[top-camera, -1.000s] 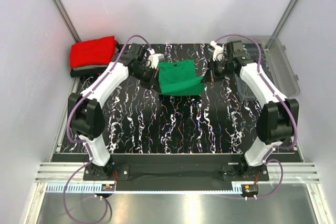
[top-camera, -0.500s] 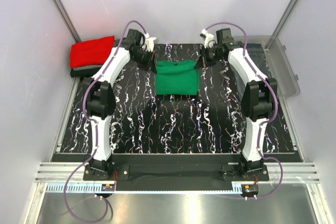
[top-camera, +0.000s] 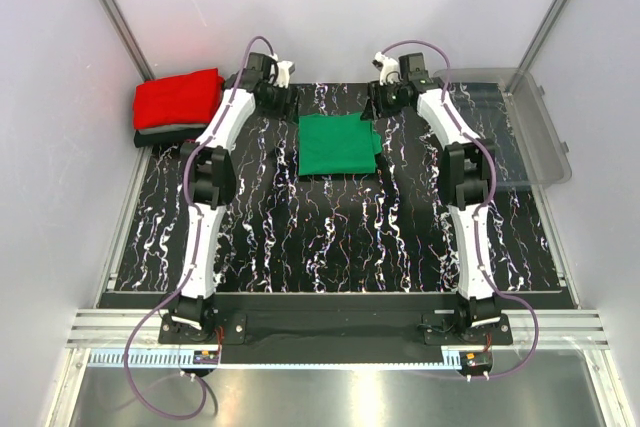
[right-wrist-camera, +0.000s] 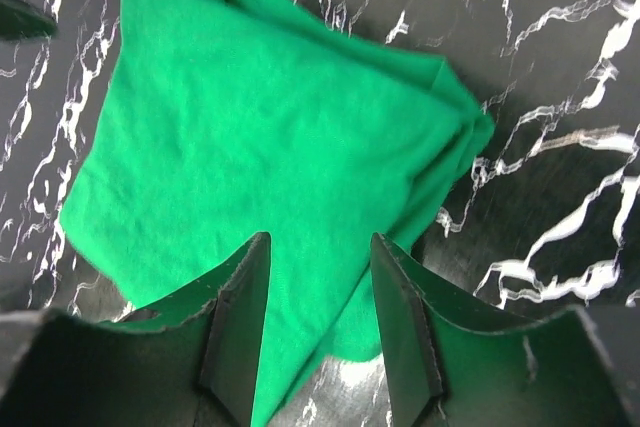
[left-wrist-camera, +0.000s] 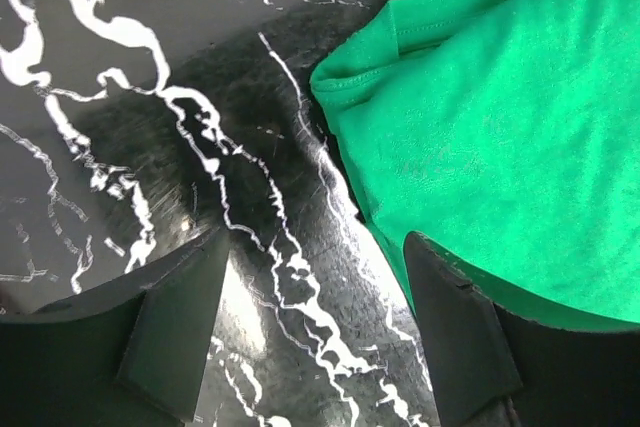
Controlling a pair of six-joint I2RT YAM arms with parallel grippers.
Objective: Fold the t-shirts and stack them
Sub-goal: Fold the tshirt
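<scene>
A folded green t-shirt (top-camera: 339, 144) lies flat at the back middle of the black marbled table (top-camera: 330, 237). At the far left, a folded red t-shirt (top-camera: 177, 99) rests on top of a dark one (top-camera: 160, 135). My left gripper (top-camera: 283, 99) stands open just off the green shirt's back left corner (left-wrist-camera: 350, 77), with bare table between its fingers (left-wrist-camera: 180, 327). Over the shirt's back right corner hangs my right gripper (top-camera: 377, 99), also open, green cloth (right-wrist-camera: 280, 157) showing below its fingertips (right-wrist-camera: 240, 317). Neither holds anything.
A clear plastic bin (top-camera: 520, 127) lies at the back right edge of the table. Both arms stretch far back, their elbows over the table's left and right thirds. White walls close in the back and sides.
Both grippers carried the green shirt's near edge back over itself, then opened and let go. The shirt now lies folded flat. Both arms reached further back.
</scene>
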